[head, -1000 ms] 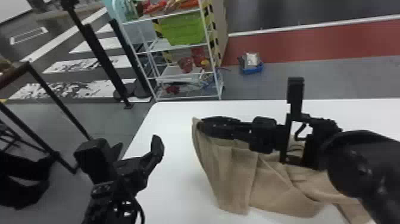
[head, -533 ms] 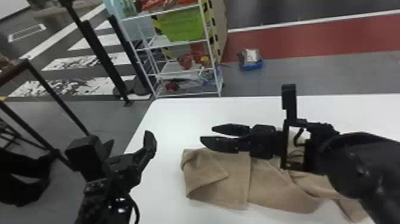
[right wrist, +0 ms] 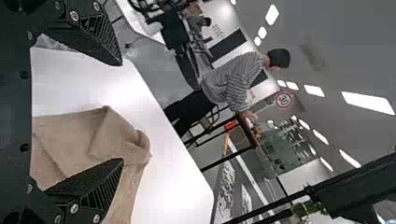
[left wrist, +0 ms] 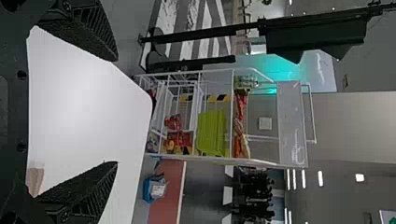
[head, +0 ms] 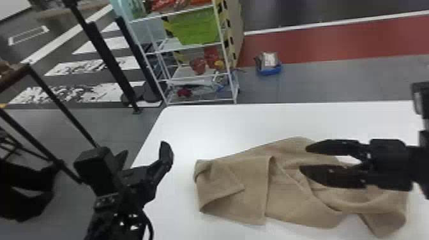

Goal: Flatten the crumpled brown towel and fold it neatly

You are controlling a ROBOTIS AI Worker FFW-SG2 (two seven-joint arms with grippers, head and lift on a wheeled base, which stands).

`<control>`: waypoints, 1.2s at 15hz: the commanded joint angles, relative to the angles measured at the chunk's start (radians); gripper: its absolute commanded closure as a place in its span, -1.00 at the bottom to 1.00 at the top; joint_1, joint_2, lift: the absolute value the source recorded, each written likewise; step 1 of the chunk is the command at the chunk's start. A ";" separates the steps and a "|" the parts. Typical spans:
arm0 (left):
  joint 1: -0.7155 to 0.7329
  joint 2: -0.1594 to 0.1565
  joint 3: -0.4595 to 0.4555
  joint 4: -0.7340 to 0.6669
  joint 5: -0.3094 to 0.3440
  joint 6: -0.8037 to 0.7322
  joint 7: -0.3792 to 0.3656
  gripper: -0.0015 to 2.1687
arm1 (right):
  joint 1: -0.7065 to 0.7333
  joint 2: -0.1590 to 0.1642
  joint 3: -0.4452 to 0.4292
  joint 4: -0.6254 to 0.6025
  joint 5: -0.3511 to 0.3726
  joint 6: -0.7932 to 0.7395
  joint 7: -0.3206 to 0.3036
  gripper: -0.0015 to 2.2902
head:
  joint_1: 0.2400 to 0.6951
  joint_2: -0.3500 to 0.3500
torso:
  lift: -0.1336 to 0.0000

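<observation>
Creased and partly folded over at its left end, the brown towel (head: 236,188) lies on the white table. My right gripper (head: 303,158) is open above the towel's right half, its two fingers apart and holding nothing. Left of the towel, at the table's left edge, my left gripper (head: 143,153) stands open and empty. In the left wrist view the left gripper (left wrist: 116,112) has its fingers wide apart, with a bit of towel (left wrist: 35,179) near one finger. The right wrist view has the right gripper (right wrist: 122,112) open, the towel (right wrist: 84,140) beyond and beside its lower finger.
The white table (head: 204,127) has bare surface behind the towel and at its left. Past the far edge stand a white wire shelf (head: 198,75) with a green bin (head: 198,27) and, on the floor, a blue box (head: 268,68). Dark posts rise at the left.
The right gripper has opened, let go of the towel's left end and moved right. The raised towel end has dropped onto the table, folded over. The left arm has barely moved.
</observation>
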 commanded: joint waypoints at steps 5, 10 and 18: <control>-0.007 -0.003 -0.012 0.009 -0.001 0.003 -0.009 -0.91 | 0.133 -0.167 -0.197 -0.206 0.206 -0.125 0.193 -0.75 | 1.00 1.00 | -0.85; 0.003 -0.003 -0.021 0.003 -0.004 0.003 -0.015 -0.91 | 0.088 -0.197 -0.035 -0.246 0.439 -0.088 0.193 -0.69 | 1.00 0.92 | -0.85; 0.010 -0.003 -0.021 0.002 -0.004 0.003 -0.015 -0.91 | 0.085 -0.220 0.162 -0.213 0.593 0.056 0.193 -0.64 | 1.00 1.00 | -0.85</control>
